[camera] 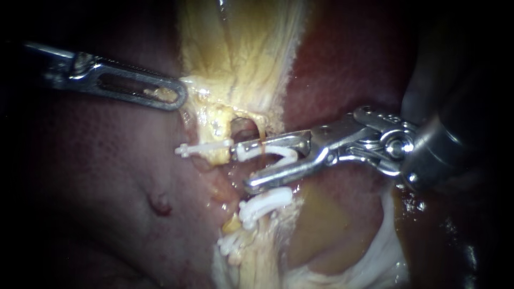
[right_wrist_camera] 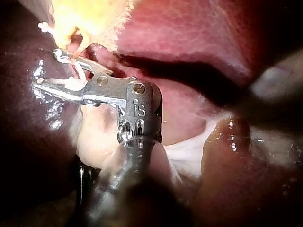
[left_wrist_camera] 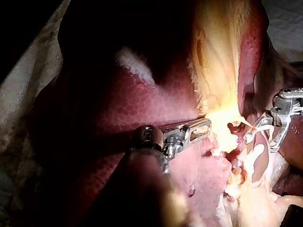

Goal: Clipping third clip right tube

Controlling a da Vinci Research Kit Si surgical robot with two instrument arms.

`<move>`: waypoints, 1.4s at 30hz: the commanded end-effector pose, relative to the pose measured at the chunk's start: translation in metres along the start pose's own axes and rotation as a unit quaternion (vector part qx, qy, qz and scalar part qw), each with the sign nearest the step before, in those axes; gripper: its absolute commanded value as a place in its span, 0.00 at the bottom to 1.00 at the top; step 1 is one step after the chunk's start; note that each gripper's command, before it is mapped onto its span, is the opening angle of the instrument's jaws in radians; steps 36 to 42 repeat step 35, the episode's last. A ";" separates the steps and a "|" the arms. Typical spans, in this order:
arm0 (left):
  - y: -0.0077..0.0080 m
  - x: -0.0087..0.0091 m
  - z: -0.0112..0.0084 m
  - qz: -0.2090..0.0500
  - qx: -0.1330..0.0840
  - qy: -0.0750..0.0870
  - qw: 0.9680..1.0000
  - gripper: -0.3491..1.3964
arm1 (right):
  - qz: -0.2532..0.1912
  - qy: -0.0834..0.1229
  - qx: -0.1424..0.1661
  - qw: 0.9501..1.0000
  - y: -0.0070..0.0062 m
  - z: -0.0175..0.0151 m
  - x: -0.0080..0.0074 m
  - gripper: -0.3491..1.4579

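My right instrument comes in from the right. Its jaws stand wide apart and carry a white clip between them. A thin reddish tube runs down from the yellowish tissue across the upper jaw to that clip. The same jaws, clip and tube show in the right wrist view. My left instrument has slotted jaws that lie together on the edge of the yellowish tissue, also seen in the left wrist view.
A white clip sits across tissue left of the jaws. Another clip lies just under the lower jaw, and a third clip sits lower down. Dark red liver surrounds the site.
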 end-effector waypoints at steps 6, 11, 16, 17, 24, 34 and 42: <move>0.0000 0.0000 0.0001 0.000 0.000 0.000 1.000 0.00 | 0.000 -0.001 0.001 1.000 -0.0002 -0.0004 -0.0001 0.17; 0.0001 0.0000 0.0001 0.000 0.000 0.000 1.000 0.00 | 0.002 -0.001 0.001 1.000 0.0001 -0.0008 -0.0002 0.07; 0.0001 0.0000 0.0001 0.000 0.000 0.000 1.000 0.00 | 0.023 0.002 -0.002 1.000 0.0003 -0.0016 -0.0004 0.00; 0.0001 0.0000 0.0001 0.000 0.000 0.000 1.000 0.00 | 0.026 0.003 -0.004 1.000 0.0003 -0.0018 -0.0005 0.00; 0.0001 0.0000 0.0001 0.000 0.000 0.000 1.000 0.00 | 0.044 -0.008 -0.016 0.999 0.0003 -0.0022 -0.0010 0.00; 0.0002 0.0000 0.0001 0.000 0.000 0.000 1.000 0.00 | 0.043 -0.008 -0.017 0.999 0.0005 -0.0023 -0.0011 0.00; 0.0002 0.0000 0.0001 0.000 0.000 0.000 1.000 0.00 | 0.043 -0.008 -0.017 0.999 0.0005 -0.0023 -0.0011 0.00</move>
